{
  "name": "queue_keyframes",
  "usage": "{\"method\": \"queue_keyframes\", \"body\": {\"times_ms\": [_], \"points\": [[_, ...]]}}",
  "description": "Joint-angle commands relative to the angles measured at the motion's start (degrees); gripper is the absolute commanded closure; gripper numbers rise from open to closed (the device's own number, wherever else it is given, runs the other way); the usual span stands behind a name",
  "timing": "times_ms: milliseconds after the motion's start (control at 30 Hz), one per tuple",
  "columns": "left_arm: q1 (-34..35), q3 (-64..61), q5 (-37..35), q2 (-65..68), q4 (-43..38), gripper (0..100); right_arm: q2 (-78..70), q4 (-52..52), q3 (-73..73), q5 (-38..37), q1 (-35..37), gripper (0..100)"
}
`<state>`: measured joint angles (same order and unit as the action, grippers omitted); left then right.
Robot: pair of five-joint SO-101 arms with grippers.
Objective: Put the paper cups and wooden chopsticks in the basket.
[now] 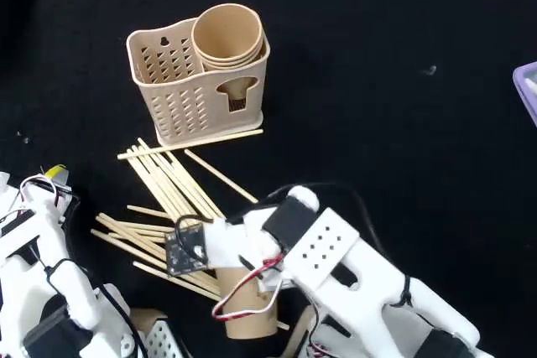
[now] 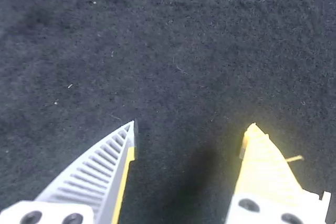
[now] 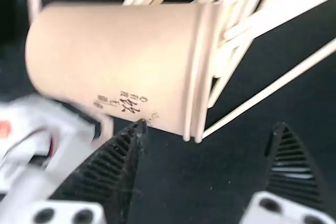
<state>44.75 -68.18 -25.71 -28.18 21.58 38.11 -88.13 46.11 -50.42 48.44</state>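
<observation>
While left claw (image 2: 191,125) and right claw (image 3: 209,124) gape, a tapered paper cup (image 3: 115,61) lies against thin chopsticks (image 1: 172,180).

paper cup (image 3: 115,61) — on its side, rim against chopsticks (image 3: 247,14) | pincer (image 3: 209,126) — spread wide, one tip at cup wall

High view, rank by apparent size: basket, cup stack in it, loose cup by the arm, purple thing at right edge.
1. basket, clearly largest.
2-3. cup stack and loose cup look alike; both are partly hidden, so no ranking.
4. purple thing, smallest, though the frame edge cuts it off.
</observation>
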Motion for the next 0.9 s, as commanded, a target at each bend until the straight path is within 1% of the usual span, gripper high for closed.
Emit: {"method": "queue_keyframes", "body": {"times_ms": [0, 133, 200, 300, 433, 500, 600, 733, 800, 867], "points": [[-0.48, 1.19, -0.18, -1.85, -1.05, 68, 1.45, 6.51, 3.47, 4.04, 0.88, 63.6], [-0.48, 1.19, -0.18, -1.85, -1.14, 68, 1.45, 8.53, 7.34, 4.57, 0.88, 63.6], [-0.48, 1.19, -0.18, -1.85, -1.14, 68, 1.8, 8.35, 8.13, 4.48, 0.88, 65.9], [-0.48, 1.19, -0.18, -1.93, -1.14, 68, 1.89, 6.77, 6.99, 4.48, 0.79, 75.4], [-0.48, 1.19, -0.18, -1.93, -1.14, 68, 1.98, 3.69, 2.33, 4.66, 0.62, 90.7], [-0.48, 1.19, -0.18, -1.93, -1.14, 68, 3.38, 1.85, -0.92, 7.3, 0.53, 98.8], [-0.48, 1.19, -0.18, -1.93, -1.14, 68, 8.4, -1.05, -5.14, 13.71, 0.7, 98.8], [-0.48, 1.19, -0.18, -1.93, -1.14, 68, 17.63, -3.25, -8.66, 16.44, 0.62, 98.8], [-0.48, 1.19, -0.18, -1.93, -1.14, 68, 21.23, -2.55, -8.22, 20.04, 0.62, 98.8], [-0.48, 1.19, -0.18, -1.93, -1.14, 68, 23.34, -2.9, -7.25, 21.98, 0.62, 98.8]]}}
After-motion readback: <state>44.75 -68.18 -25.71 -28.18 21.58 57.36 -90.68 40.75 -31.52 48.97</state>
